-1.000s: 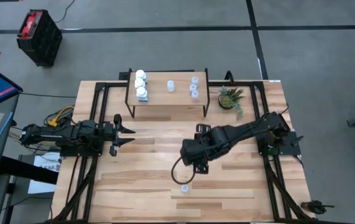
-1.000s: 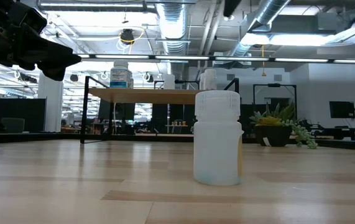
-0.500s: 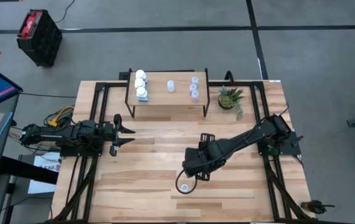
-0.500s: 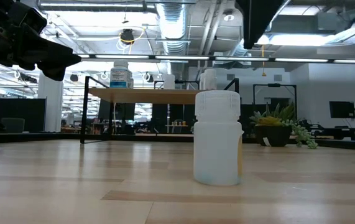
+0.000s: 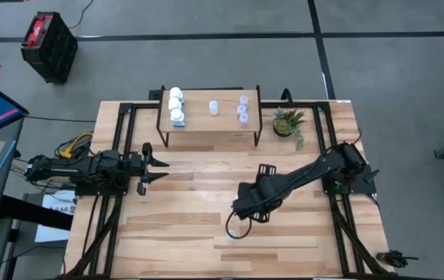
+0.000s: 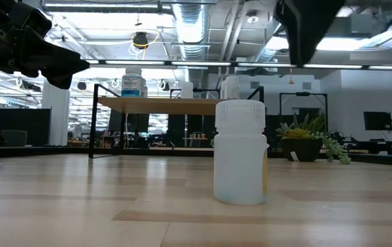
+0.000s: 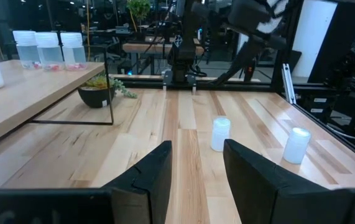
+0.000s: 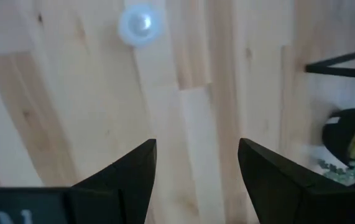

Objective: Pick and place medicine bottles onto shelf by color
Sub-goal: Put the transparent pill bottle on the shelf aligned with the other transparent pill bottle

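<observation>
The shelf (image 5: pixel 210 117) stands at the table's far side. It carries three white bottles (image 5: pixel 176 104) at its left end and several translucent ones (image 5: pixel 242 110) toward its right. Two translucent bottles stand upright on the tabletop near the front: one (image 7: pixel 221 134) and another (image 7: pixel 296 144). One of them fills the low view (image 6: pixel 239 152). My right gripper (image 8: pixel 196 163) is open and empty. It points down at the table, above and beside a loose bottle (image 8: pixel 139 23); it also shows in the high view (image 5: pixel 241 211). My left gripper (image 7: pixel 197 163) is open and empty at the table's left (image 5: pixel 158 169).
A small green potted plant (image 5: pixel 288 123) stands right of the shelf. The black frame rails (image 5: pixel 338 210) run along both table sides. A cable loop (image 5: pixel 232 228) hangs below my right gripper. Bare wood lies between the two arms.
My right gripper has moved down and to the right; in the low view it has entered from the top. The bottles have stayed where they were.
</observation>
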